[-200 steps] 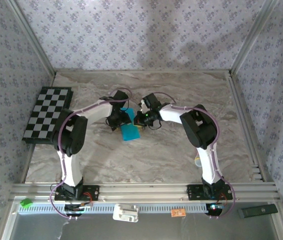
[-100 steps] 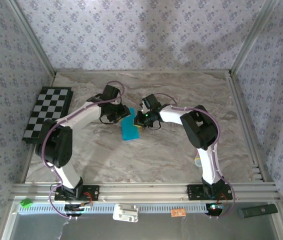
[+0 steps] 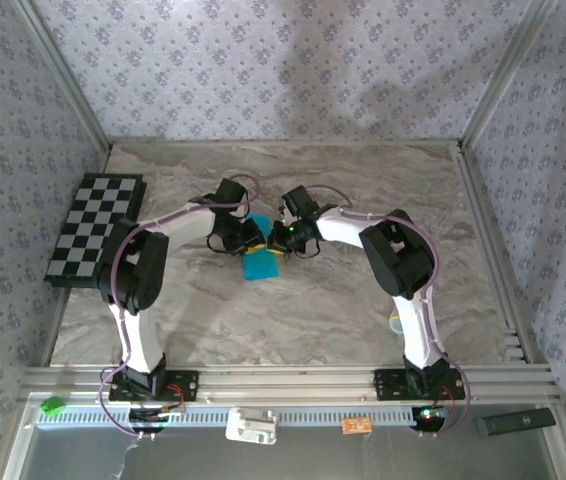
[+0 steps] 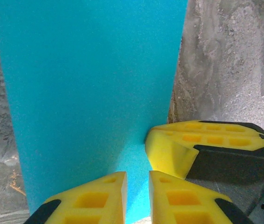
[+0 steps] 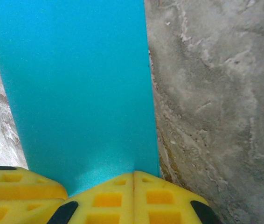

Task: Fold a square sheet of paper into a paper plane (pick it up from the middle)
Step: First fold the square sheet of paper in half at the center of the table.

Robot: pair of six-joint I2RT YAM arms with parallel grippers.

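Observation:
The square sheet of paper is teal-blue, folded into a narrower strip, and lies on the marble table near the middle. In the left wrist view the paper runs away from my left gripper. Its yellow fingers stand a narrow slit apart above the paper, with teal showing in the gap. My right gripper is shut, and the paper comes out at its seam by the right edge. From above, the left gripper and right gripper meet tip to tip at about the middle of the paper's length. The right gripper's fingers lie just right of the left ones.
A black-and-white checkered board lies at the table's left edge. Patterned walls and metal rails close in the table. A green piece, a white object and a black bar sit on the near rail.
The left arm swung out to the left and came back to about the middle of the paper's length, its jaws narrowing from wide to a slit. The right gripper and the paper have hardly moved.

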